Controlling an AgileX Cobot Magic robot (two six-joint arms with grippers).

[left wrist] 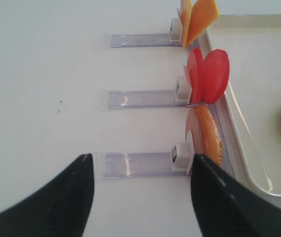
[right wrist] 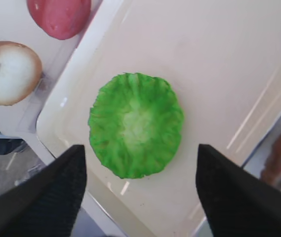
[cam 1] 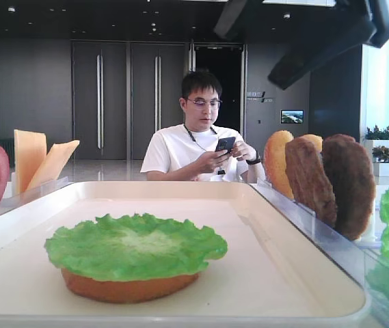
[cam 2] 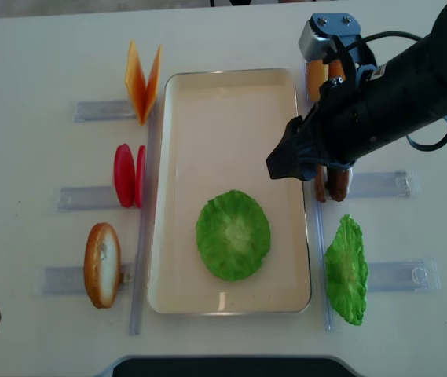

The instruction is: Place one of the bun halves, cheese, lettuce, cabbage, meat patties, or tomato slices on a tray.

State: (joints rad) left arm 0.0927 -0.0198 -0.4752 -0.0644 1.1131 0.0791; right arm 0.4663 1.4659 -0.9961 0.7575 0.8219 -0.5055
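Note:
A green lettuce leaf lies on a bun half in the cream tray, toward its near end. My right gripper hovers above the tray, open and holding nothing, with the lettuce in its camera's view. From above, this gripper hangs over the tray's right rim. My left gripper is open over the bare table, left of a standing bun half. Tomato slices and cheese stand in holders further along.
Right of the tray stand meat patties, a bun half and another lettuce leaf in clear holders. Clear rails run across the table on the left. A seated man looks at a phone behind the table.

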